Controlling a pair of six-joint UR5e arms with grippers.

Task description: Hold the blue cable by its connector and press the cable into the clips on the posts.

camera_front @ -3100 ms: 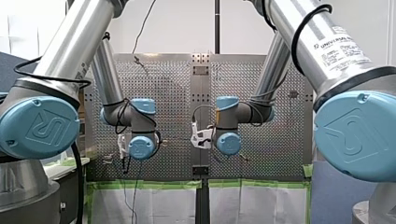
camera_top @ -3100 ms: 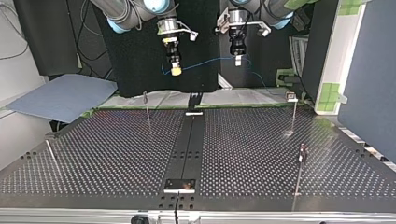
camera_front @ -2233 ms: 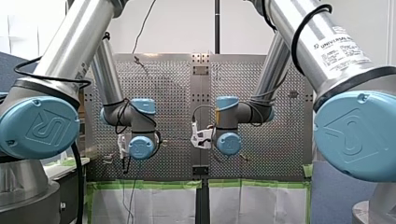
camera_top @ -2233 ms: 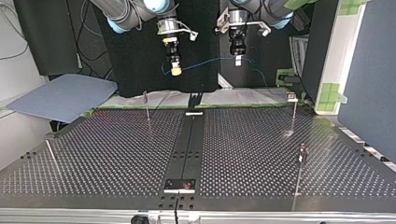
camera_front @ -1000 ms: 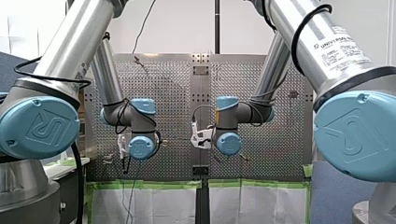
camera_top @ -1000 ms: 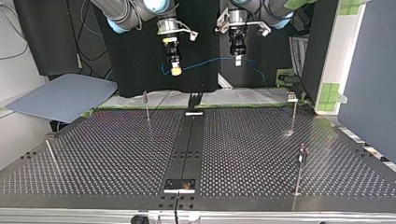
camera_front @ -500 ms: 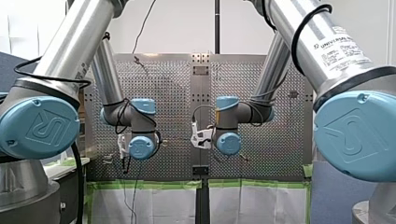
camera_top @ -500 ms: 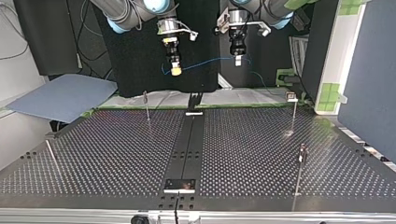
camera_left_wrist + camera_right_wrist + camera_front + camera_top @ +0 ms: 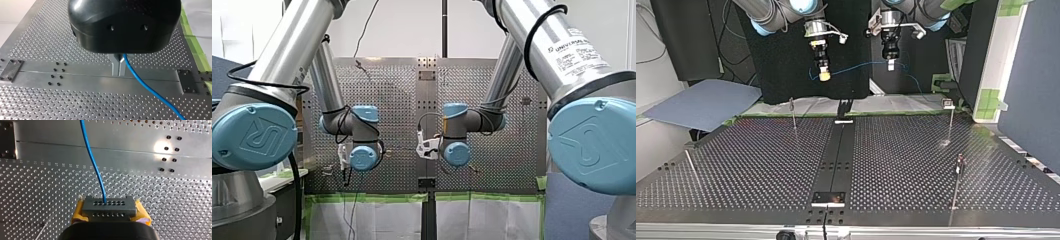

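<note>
R gripper (image 9: 824, 76) was clamped on the grey connector (image 9: 109, 206) of the blue cable (image 9: 95, 170), w/ yellow pads (image 9: 142, 213) on either side of the block; cable left the connector's upper face and ran off over the perforated table (image 9: 37, 182). L gripper (image 9: 119, 68), black w/ metal fingers (image 9: 115, 65), was closed on the cable further along; fingers were together, cable coming out just beside them and trailing away across the table. Top view: both grippers hung high over the table's far side, R at centre-left, L at centre-right; cable was strung betw. them in a shallow sag; rest of it dropped past L gripper toward the right. Four thin posts stood on the table: far-left post (image 9: 793, 116), far-right post (image 9: 950, 122), near-right post (image 9: 957, 180), near-left post (image 9: 691, 167), the last tilted. Cable ran to the top of the far-right post but was well apart from the other posts, not yet in their clips; clip detail too small to read.
</note>
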